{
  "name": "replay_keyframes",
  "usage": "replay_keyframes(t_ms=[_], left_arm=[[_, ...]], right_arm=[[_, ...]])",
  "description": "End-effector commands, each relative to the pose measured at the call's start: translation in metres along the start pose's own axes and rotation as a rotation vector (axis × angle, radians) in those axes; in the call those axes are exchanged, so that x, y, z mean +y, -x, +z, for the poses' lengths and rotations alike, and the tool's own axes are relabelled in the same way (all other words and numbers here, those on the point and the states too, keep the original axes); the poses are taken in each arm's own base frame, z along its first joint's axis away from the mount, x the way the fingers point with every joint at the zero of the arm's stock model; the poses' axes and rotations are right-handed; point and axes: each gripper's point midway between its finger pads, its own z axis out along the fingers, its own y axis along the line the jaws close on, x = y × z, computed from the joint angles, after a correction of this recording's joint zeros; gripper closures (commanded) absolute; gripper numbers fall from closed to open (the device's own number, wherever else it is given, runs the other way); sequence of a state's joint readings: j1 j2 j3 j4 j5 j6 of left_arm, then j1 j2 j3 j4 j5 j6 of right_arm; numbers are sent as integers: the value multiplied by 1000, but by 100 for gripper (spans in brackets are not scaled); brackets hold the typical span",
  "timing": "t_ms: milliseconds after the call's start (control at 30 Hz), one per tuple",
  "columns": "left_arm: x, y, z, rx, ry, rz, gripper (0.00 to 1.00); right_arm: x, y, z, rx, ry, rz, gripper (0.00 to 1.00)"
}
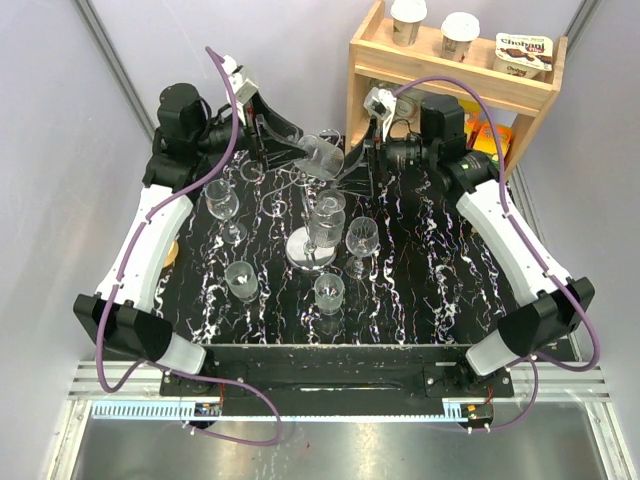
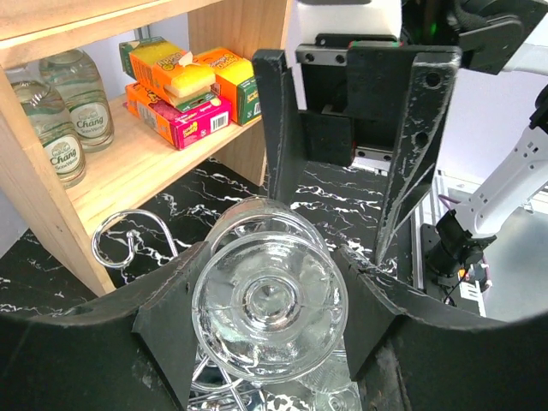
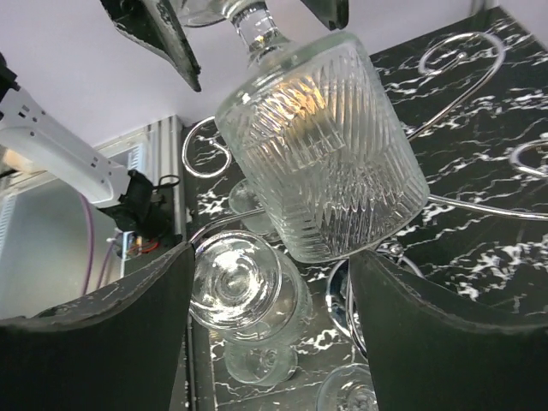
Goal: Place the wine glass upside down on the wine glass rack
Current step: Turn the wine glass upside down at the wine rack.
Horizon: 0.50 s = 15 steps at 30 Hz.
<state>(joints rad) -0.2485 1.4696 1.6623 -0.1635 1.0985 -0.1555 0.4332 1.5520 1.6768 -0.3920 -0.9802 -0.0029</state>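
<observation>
My left gripper [image 1: 283, 140] is shut on a ribbed wine glass [image 1: 322, 157], held tilted above the silver wire wine glass rack [image 1: 303, 256]. In the left wrist view the glass's round foot [image 2: 270, 304] sits clamped between my left gripper's fingers [image 2: 163, 325], with a rack curl [image 2: 120, 235] below left. In the right wrist view the ribbed bowl [image 3: 325, 154] hangs over the rack arms [image 3: 454, 51]. Another glass [image 3: 235, 278] hangs upside down on the rack. My right gripper [image 3: 270, 257] is open and empty beside the rack; it also shows in the top view [image 1: 368, 170].
Several more wine glasses stand on the black marble table [image 1: 430, 290]: at left [image 1: 222, 200], front left [image 1: 242, 278], front [image 1: 329, 290] and right of the rack [image 1: 362, 237]. A wooden shelf unit [image 1: 450, 75] with cups, bottles [image 2: 68, 120] and boxes [image 2: 175, 103] stands at the back right.
</observation>
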Motion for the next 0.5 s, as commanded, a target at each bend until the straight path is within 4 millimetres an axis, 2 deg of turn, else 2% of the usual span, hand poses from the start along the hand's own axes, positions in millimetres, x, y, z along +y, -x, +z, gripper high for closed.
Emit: replay_keyframes(t_ms=[0, 167, 267, 333, 467], left_arm=[[-8, 41, 0, -78, -8, 112, 100], [-12, 59, 3, -103, -25, 111, 100], [-13, 63, 6, -106, -38, 102, 100], [-13, 62, 8, -106, -42, 96, 100], [-13, 62, 11, -106, -43, 95, 100]], right_arm=[[18, 31, -18, -28, -58, -155, 21], [18, 45, -24, -23, -94, -213, 13], [13, 48, -24, -8, -109, -239, 1], [11, 53, -25, -1, -123, -272, 1], [5, 48, -23, 29, -142, -303, 0]])
